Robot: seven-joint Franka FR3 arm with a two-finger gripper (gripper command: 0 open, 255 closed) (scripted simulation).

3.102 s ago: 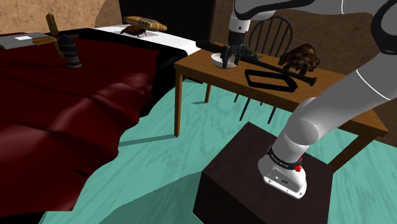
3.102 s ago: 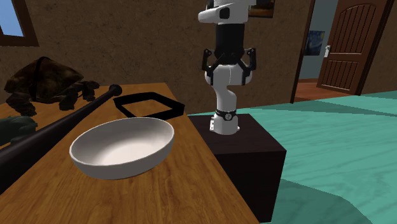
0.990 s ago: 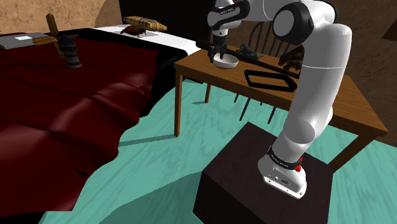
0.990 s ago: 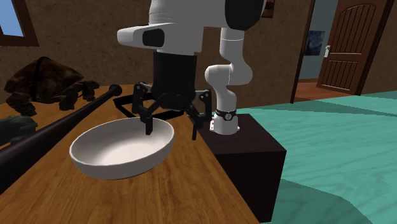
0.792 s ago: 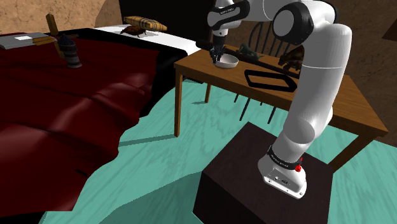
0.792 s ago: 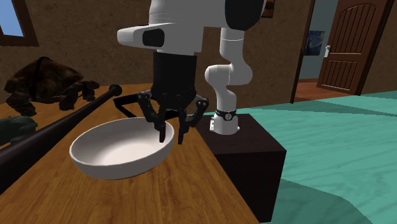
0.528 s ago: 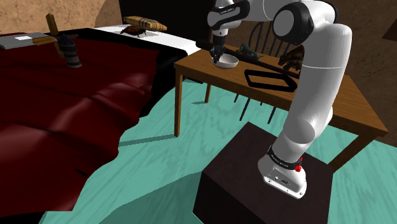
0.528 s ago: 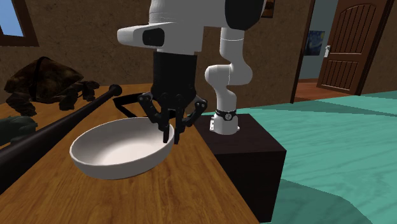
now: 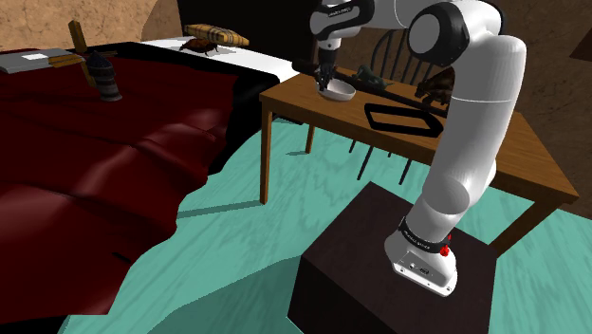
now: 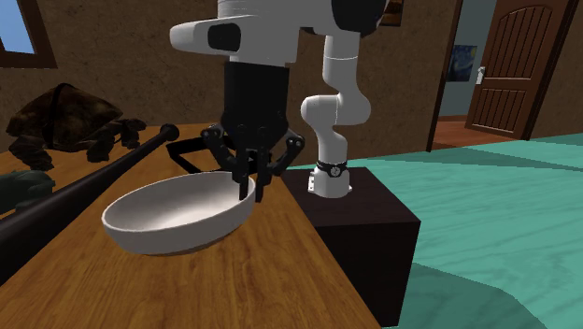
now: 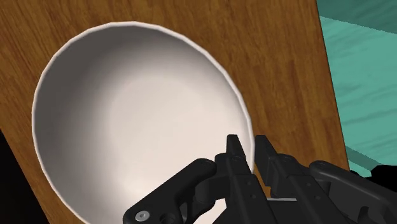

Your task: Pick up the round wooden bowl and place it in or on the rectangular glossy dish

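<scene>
A round bowl (image 10: 173, 222), drawn plain white, hangs slightly tilted just above the wooden table (image 10: 271, 280). My gripper (image 10: 252, 192) is shut on the bowl's rim on the side nearest the stand, one finger inside and one outside. From the wrist, the fingertips pinch the rim of the bowl (image 11: 127, 114) where the gripper (image 11: 249, 153) meets it. In the shoulder view the bowl (image 9: 339, 92) is toward the table's left end under the gripper (image 9: 324, 83). The rectangular black dish (image 9: 403, 121) lies on the table toward the stand, partly hidden behind the hand as the dish (image 10: 185, 154).
A long black bat (image 10: 84, 192) lies beside the bowl, a dark brown turtle-like figure (image 10: 65, 117) behind it. A chair (image 9: 403, 43) stands behind the table. A red-covered bed (image 9: 95, 171) spans the shoulder view's left. The table edge (image 10: 318, 252) runs close by the bowl.
The fingers closed from wide open onto the bowl's rim. The bowl has since risen a little off the table and tipped, with the hand moving up.
</scene>
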